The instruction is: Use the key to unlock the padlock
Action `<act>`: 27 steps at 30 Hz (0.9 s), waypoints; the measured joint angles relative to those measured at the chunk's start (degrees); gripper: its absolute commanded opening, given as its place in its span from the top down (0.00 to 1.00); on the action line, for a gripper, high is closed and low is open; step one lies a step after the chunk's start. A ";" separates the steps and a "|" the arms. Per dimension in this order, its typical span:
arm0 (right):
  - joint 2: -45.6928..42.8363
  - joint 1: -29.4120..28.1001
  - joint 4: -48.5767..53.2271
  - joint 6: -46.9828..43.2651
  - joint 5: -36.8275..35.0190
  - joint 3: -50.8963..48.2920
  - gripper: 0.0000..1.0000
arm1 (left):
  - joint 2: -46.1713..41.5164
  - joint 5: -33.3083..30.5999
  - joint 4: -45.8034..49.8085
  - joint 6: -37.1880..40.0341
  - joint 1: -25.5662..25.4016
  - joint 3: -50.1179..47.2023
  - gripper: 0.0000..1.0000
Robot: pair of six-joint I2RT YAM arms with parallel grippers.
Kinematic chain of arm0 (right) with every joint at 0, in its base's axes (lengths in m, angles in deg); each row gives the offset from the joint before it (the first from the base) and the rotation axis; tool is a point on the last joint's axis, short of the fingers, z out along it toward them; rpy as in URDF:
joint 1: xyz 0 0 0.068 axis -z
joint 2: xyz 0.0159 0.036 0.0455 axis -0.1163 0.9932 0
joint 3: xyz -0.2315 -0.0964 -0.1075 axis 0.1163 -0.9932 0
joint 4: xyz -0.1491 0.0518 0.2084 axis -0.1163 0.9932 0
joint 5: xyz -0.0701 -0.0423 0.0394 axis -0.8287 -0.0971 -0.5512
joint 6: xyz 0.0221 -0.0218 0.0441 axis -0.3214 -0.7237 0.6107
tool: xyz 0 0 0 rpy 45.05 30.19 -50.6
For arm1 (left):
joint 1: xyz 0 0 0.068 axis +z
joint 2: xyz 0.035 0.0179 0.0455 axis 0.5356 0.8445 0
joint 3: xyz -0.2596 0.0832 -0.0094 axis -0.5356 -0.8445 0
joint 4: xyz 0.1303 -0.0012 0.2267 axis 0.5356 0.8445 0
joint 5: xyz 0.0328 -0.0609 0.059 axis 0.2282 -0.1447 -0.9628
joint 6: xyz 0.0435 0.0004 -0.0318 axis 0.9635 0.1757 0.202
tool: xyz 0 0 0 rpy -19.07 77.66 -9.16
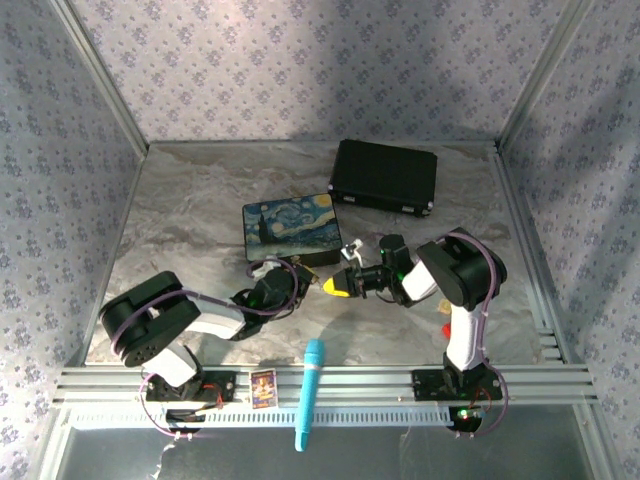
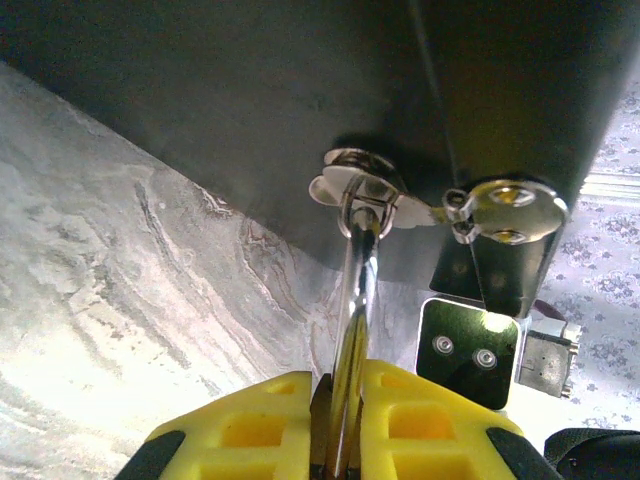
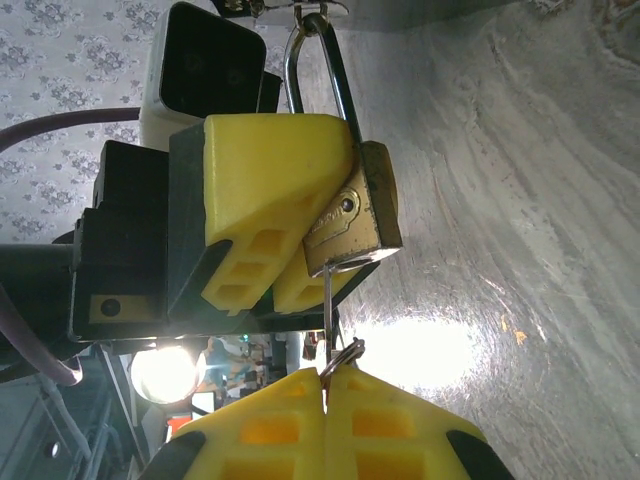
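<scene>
Editor: What's at centre frame?

Photographer: A small brass padlock [image 3: 365, 210], held above the marbled desk [image 1: 200, 220] just in front of the Starry Night box [image 1: 290, 222]. Its silver shackle [image 3: 340, 85] runs up through a metal hasp [image 2: 360, 185] on the box's dark front wall.

Editor: Who has hold of it?

Photographer: The left tool [image 2: 335, 400]. Its yellow fingers are closed together on the lock. Seen from that wrist, the shackle rises edge-on straight out of the gap between them. From the opposite wrist, the same fingers press the brass body from one side.

Editor: And the right arm?

Photographer: The right tool [image 3: 328, 385] is pinched tight on the key [image 3: 328, 295], with a small key ring [image 3: 342, 352] poking out at the fingertips. The thin silver blade stands upright and meets the underside of the padlock. How far it has gone in, I cannot tell.

Editor: How do the two arms sit overall?

Photographer: From overhead they meet nose to nose near the middle of the desk, the left reaching in from the left and the right bent back from the right.

Editor: Anything else on the surface?

Photographer: A black case [image 1: 385, 178] lies behind the painted box, near the far edge. A blue tube [image 1: 310, 390] rests across the rail at the near edge, between the two arm bases.
</scene>
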 measured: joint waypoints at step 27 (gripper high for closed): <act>0.42 0.70 0.90 0.00 0.92 0.07 1.00 | 1.36 1.42 -3.63 -0.09 0.20 -0.26 1.00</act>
